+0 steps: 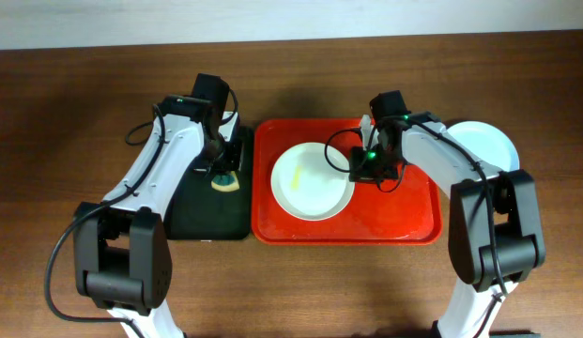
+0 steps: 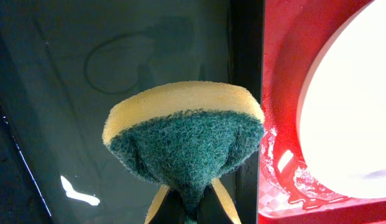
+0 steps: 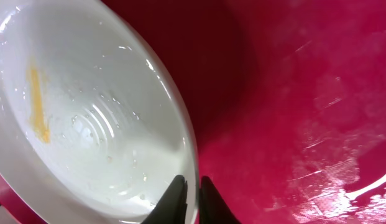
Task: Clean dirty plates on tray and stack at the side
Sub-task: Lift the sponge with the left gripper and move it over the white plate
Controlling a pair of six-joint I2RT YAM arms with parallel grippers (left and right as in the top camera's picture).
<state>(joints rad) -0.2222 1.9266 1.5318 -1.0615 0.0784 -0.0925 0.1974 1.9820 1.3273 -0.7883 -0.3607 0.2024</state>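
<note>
A white plate (image 1: 313, 180) with a yellow smear lies on the red tray (image 1: 404, 218). My right gripper (image 1: 359, 170) is shut on the plate's right rim; the right wrist view shows its fingers (image 3: 192, 193) pinching the rim of the plate (image 3: 81, 118), one inside, one outside. A white plate (image 1: 486, 145) rests on the table right of the tray. My left gripper (image 1: 222, 169) is shut on a yellow and green sponge (image 2: 186, 137) held over the black tray (image 2: 87, 74). The sponge also shows in the overhead view (image 1: 224, 182).
The black tray (image 1: 208, 214) sits against the red tray's left side. The red tray's wet floor (image 3: 292, 112) shows right of the plate. Brown table surrounds both trays; a white wall edge runs along the back.
</note>
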